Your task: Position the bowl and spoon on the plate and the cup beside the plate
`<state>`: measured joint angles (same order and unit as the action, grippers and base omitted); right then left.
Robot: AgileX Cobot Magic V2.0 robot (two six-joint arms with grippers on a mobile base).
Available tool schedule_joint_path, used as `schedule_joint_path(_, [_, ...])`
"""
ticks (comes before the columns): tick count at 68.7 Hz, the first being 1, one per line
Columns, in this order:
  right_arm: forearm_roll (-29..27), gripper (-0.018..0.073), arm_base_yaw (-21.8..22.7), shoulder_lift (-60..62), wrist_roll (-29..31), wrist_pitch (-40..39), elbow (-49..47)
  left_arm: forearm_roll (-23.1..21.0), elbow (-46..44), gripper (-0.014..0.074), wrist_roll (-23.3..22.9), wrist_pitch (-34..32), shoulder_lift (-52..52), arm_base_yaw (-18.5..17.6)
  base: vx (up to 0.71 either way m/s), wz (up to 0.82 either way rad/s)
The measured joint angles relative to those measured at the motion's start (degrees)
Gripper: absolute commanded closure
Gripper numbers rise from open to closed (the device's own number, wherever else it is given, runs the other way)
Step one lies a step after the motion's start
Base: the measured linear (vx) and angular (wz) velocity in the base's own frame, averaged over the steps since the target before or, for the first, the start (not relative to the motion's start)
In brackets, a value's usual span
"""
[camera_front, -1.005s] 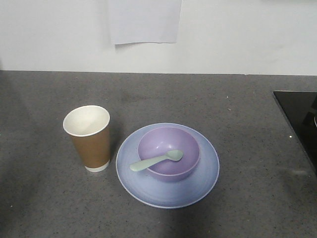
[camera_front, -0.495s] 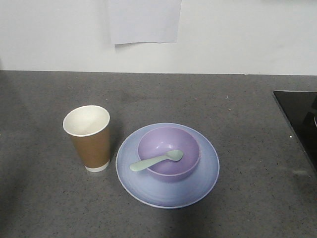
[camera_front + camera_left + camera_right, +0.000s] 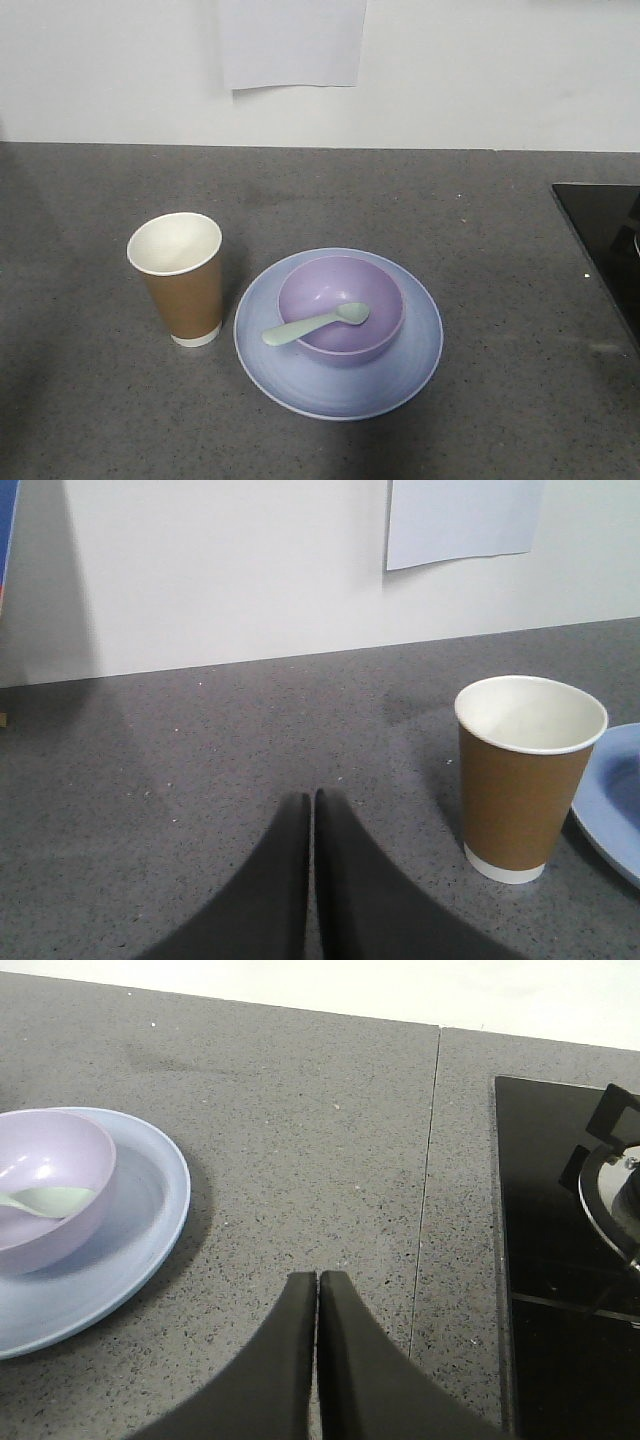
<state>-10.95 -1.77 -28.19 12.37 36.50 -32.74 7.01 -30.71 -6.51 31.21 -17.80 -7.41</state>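
Observation:
The pale blue plate point(image 3: 410, 360) lies on the grey counter, and the lavender bowl point(image 3: 341, 308) sits on it. A mint-green spoon point(image 3: 312, 325) rests across the bowl, head inside, handle over the near-left rim. Just left of the plate stands the brown paper cup point(image 3: 180, 277), upright. In the left wrist view my left gripper point(image 3: 311, 798) is shut and empty, left of the cup point(image 3: 525, 775). The right wrist view has my right gripper point(image 3: 318, 1278) shut and empty, to the right of the plate point(image 3: 150, 1225) and bowl point(image 3: 50, 1185). Neither gripper shows in the front view.
A black glass cooktop point(image 3: 605, 245) with a metal burner point(image 3: 615, 1200) lies at the counter's right side. A white wall with a taped sheet of paper point(image 3: 292, 42) runs behind the counter. A seam in the countertop point(image 3: 425, 1200) runs near the cooktop.

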Motion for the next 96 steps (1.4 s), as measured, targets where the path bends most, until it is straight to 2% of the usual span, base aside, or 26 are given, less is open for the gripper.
schedule_joint_path(18, [0.00,0.0570,0.00,0.00,0.00,0.00,0.00,0.00,0.05,0.0604,-0.01,-0.08,0.00,0.00,0.00,0.00])
schedule_joint_path(26, [0.00,0.0570,0.00,0.00,0.00,0.00,0.00,-0.35,2.48,0.0604,-0.01,-3.69,1.07,0.00,0.00,0.00])
schedule_joint_path(51, [0.00,0.0570,0.00,0.00,0.00,0.00,0.23,-0.97,23.94,0.0604,-0.01,-19.47,14.46,0.00,0.00,0.00])
schedule_joint_path(63, [0.00,0.0570,0.00,0.00,0.00,0.00,0.23,-1.24,31.18,0.0604,-0.01,-24.51,18.32,0.86,0.00,0.00])
schedule_joint_path(79, [0.00,0.0570,0.00,0.00,0.00,0.00,0.23,-1.35,32.04,0.0604,-0.01,-27.16,18.39,1.04,0.00,0.00])
schedule_joint_path(96, [0.00,0.0570,0.00,0.00,0.00,0.00,0.23,-1.35,32.04,0.0604,-0.01,-27.22,18.39,1.04,0.00,0.00])
